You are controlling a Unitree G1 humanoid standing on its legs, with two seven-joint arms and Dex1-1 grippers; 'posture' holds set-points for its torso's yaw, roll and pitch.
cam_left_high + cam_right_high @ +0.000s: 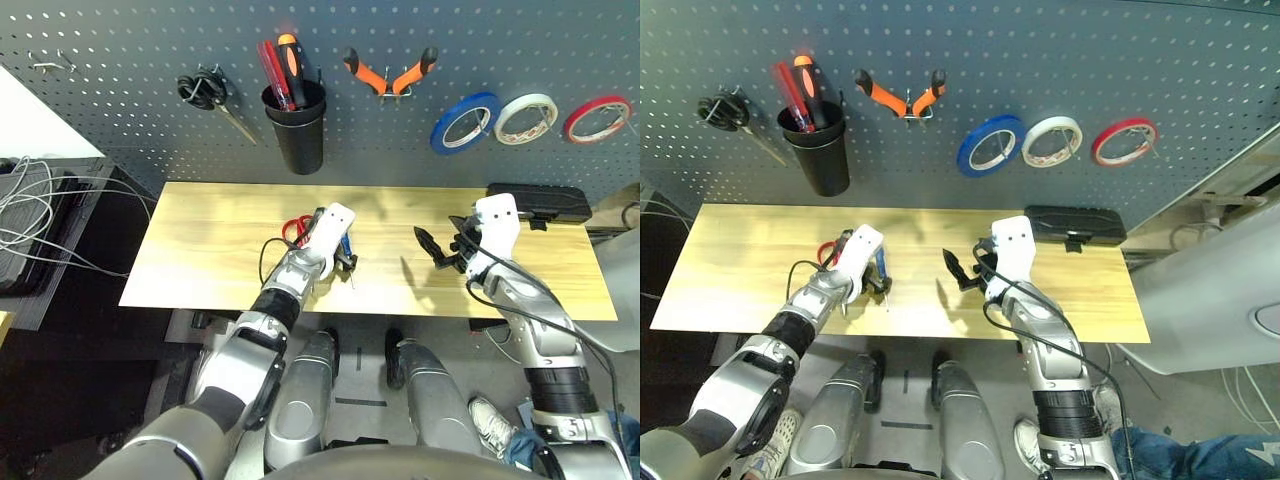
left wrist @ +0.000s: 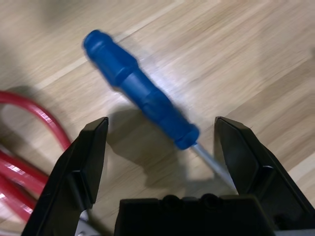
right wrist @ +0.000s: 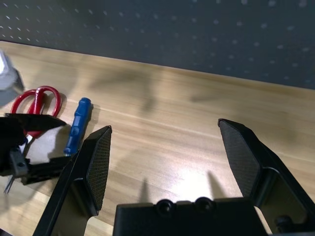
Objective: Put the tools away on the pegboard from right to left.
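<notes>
On the pale wooden table (image 1: 200, 250), the left gripper (image 2: 162, 147) hung spread wide over the small blue-handled screwdriver (image 2: 140, 93), holding nothing, with the red-handled scissors (image 3: 34, 103) just beside that screwdriver. The right gripper (image 1: 432, 248) hovered released nearby, well apart from the screwdriver. Beyond, the dark grey perforated pegboard (image 1: 120, 60) carried the orange-and-black-handled pliers (image 1: 388, 73) and blue tape ring (image 1: 465, 122).

Red-handled scissors (image 1: 296, 229): centre of the head view, blades hidden behind the left arm; cut by the frame edge in the left wrist view.
Blue-handled screwdriver (image 2: 140, 91): handle blurred, shaft tip hidden behind a finger.
Black box (image 1: 538, 203): partly covered by the right gripper (image 1: 436, 250).
</notes>
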